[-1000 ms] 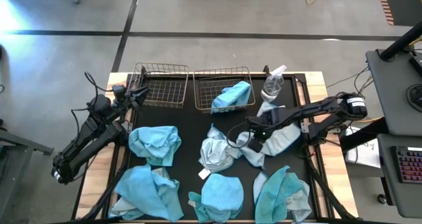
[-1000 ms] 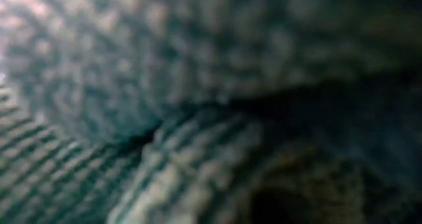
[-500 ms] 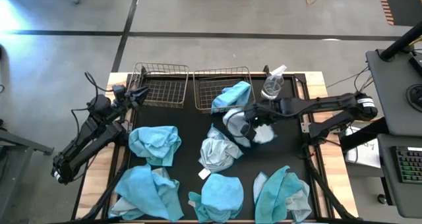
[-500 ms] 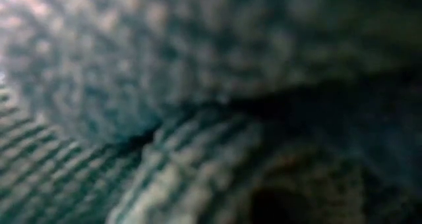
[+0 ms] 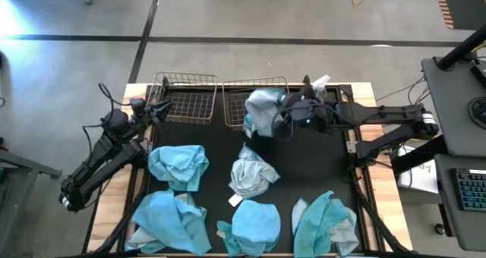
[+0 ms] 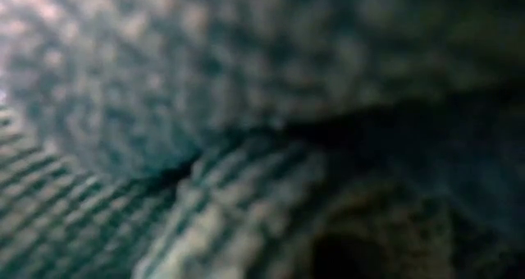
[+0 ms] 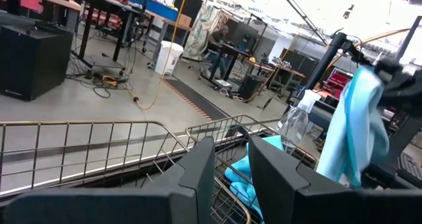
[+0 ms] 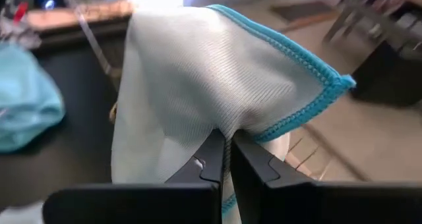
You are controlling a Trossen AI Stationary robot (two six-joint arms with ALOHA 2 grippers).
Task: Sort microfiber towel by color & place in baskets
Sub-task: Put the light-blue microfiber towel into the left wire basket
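A: High view, upper centre: right hand (image 5: 279,120) pinching pale towel (image 5: 260,111), lifted off worktop (image 5: 213,163) since a second ago, now above right basket (image 5: 237,99). Correct bin likely; turquoise towel already inside.

B: Left hand (image 5: 161,106) parked upper left by left basket (image 5: 184,99), fingers slightly parted, empty.

A: Right wrist view: fingers pressed onto cloth fold.

We can read no text, label, brand, number or sign in any of the views; nothing on the table or in the room beyond it carries lettering that we can make out.
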